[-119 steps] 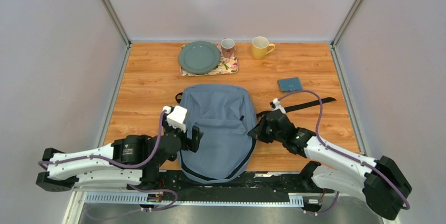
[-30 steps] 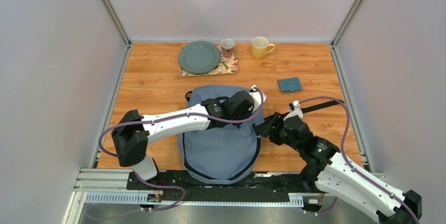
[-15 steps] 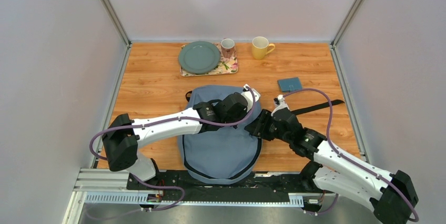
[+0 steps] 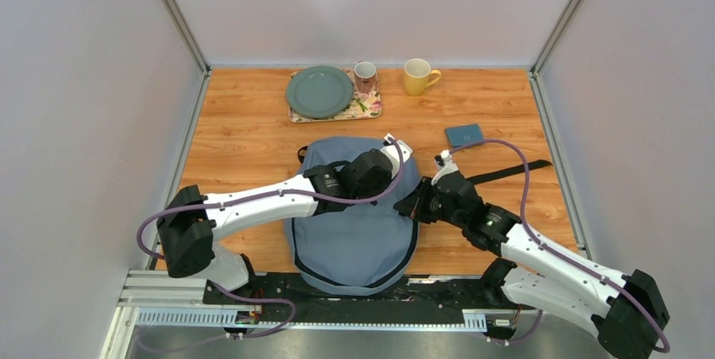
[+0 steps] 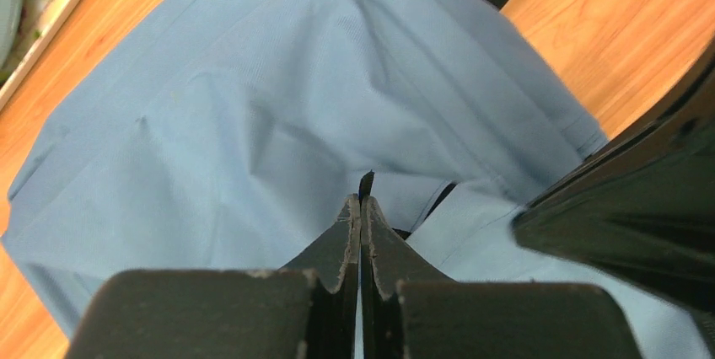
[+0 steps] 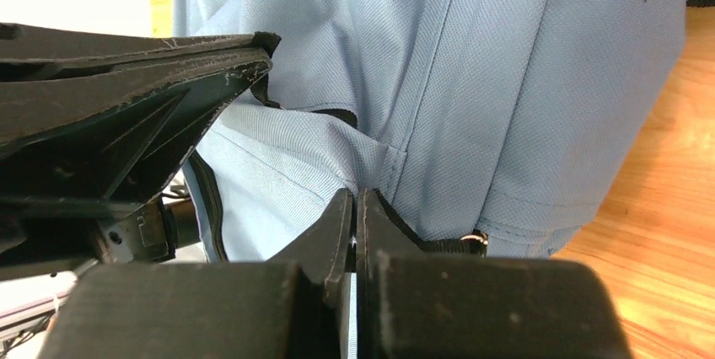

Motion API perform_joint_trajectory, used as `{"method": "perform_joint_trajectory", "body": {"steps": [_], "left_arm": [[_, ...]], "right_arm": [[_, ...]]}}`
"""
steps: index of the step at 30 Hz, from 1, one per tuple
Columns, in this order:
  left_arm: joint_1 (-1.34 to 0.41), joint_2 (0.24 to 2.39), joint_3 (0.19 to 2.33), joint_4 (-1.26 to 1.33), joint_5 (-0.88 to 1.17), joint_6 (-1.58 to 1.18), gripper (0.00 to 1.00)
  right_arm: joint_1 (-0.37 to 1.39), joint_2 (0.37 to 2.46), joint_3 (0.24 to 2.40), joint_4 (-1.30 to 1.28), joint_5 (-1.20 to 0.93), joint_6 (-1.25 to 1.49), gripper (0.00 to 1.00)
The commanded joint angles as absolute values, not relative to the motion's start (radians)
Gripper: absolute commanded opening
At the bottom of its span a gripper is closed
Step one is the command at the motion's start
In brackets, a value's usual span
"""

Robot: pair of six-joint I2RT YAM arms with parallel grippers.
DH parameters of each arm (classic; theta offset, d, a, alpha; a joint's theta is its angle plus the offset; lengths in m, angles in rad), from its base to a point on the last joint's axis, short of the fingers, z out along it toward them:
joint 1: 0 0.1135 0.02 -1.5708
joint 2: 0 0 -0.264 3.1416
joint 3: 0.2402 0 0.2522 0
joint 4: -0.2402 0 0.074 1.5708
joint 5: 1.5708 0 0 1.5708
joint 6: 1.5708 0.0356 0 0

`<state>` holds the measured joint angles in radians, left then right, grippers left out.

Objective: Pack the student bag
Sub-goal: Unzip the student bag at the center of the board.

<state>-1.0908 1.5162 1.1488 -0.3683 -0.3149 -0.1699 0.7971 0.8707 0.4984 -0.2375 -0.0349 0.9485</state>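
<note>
Opening stage: both grippers pinch the bag's right side, and nothing is packed yet.

The large soft grey-blue fabric backpack [image 4: 350, 233] lies flat on the wooden table [image 4: 236, 148], at its near edge between the two arm bases, with one black strap [image 4: 506, 171] trailing to the right. The left gripper [image 5: 361, 204], reached across the bag, has its fingers pressed together on what looks like a small black zipper pull [image 5: 365, 182]. Just beside it, the right gripper [image 6: 356, 200] pinches a fold of fabric by the side seam. Only a short dark gap shows along the black zipper trim [image 6: 333, 112], so unzipping seems barely begun, with loading and closing left to do. The small flat teal case [image 4: 465, 135] lies apart from the bag. The fabric is wrinkled, puckered where gripped, and looks limp and likely empty.
</note>
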Motion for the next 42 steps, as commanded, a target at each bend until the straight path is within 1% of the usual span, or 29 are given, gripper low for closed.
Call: {"method": "perform_joint_trajectory", "body": {"steps": [1,4,6,8,9,10,12,15,16,17,18,19,20,21,22,24,27,31,33,35,37,40,42], "left_arm": [[-1.075,1.401,1.086,-0.385,-0.422,-0.19,0.0],[-1.017,1.306,0.999,-0.402,-0.436,-0.219,0.0],[-0.948,1.246,0.918,-0.416,-0.439,-0.235,0.0],[-0.895,1.14,0.859,-0.42,-0.436,-0.239,0.0],[-0.837,1.105,0.812,-0.426,-0.433,-0.238,0.0],[-0.81,1.038,0.793,-0.449,-0.43,-0.239,0.0],[-0.731,0.979,0.752,-0.481,-0.431,-0.248,0.0],[-0.674,0.878,0.698,-0.52,-0.428,-0.265,0.0],[-0.661,0.838,0.684,-0.52,-0.417,-0.27,0.0],[-0.66,0.827,0.674,-0.52,-0.391,-0.275,0.04],[-0.66,0.819,0.66,-0.525,-0.377,-0.294,0.21],[-0.66,0.815,0.657,-0.541,-0.368,-0.31,0.3],[-0.66,0.815,0.655,-0.552,-0.364,-0.327,0.39],[-0.66,0.813,0.652,-0.566,-0.371,-0.368,0.56],[-0.66,0.802,0.65,-0.583,-0.379,-0.388,0.63],[-0.66,0.784,0.643,-0.589,-0.387,-0.444,0.73],[-0.66,0.717,0.617,-0.555,-0.377,-0.512,0.76],[-0.66,0.644,0.58,-0.474,-0.324,-0.587,0.77],[-0.661,0.638,0.559,-0.453,-0.259,-0.624,0.77],[-0.66,0.637,0.537,-0.425,-0.188,-0.64,0.77],[-0.661,0.637,0.505,-0.417,-0.17,-0.664,0.77],[-0.66,0.635,0.494,-0.407,-0.144,-0.669,0.78],[-0.66,0.638,0.515,-0.402,-0.129,-0.649,0.78]], "right_arm": [[0.795,0.801,0.489,-0.271,0.084,0.986,0.0],[0.776,0.767,0.479,-0.31,0.127,1.002,0.0],[0.762,0.749,0.469,-0.33,0.129,1.005,0.0],[0.746,0.742,0.465,-0.339,0.123,1.003,0.0],[0.742,0.745,0.466,-0.342,0.123,1.003,0.0],[0.738,0.746,0.465,-0.342,0.121,1.002,0.0],[0.735,0.756,0.468,-0.345,0.12,1.005,0.0],[0.733,0.775,0.472,-0.336,0.107,1.002,0.0],[0.733,0.779,0.476,-0.328,0.097,1.002,0.05],[0.732,0.788,0.476,-0.316,0.092,1.002,0.11],[0.732,0.792,0.482,-0.314,0.087,1.003,0.18],[0.732,0.795,0.495,-0.313,0.083,1.003,0.33],[0.732,0.798,0.508,-0.324,0.081,1.002,0.4],[0.735,0.796,0.52,-0.336,0.084,1.0,0.48],[0.732,0.795,0.552,-0.366,0.093,0.999,0.57],[0.732,0.782,0.587,-0.403,0.109,0.996,0.61],[0.733,0.752,0.675,-0.495,0.167,1.0,0.67],[0.73,0.697,0.759,-0.624,0.34,1.049,0.73],[0.732,0.67,0.802,-0.669,0.409,1.072,0.73],[0.73,0.655,0.831,-0.732,0.521,1.114,0.74],[0.73,0.65,0.876,-0.779,0.624,1.144,0.74],[0.73,0.649,0.929,-0.784,0.711,1.177,0.75],[0.73,0.67,0.965,-0.77,0.73,1.137,0.77]]}}
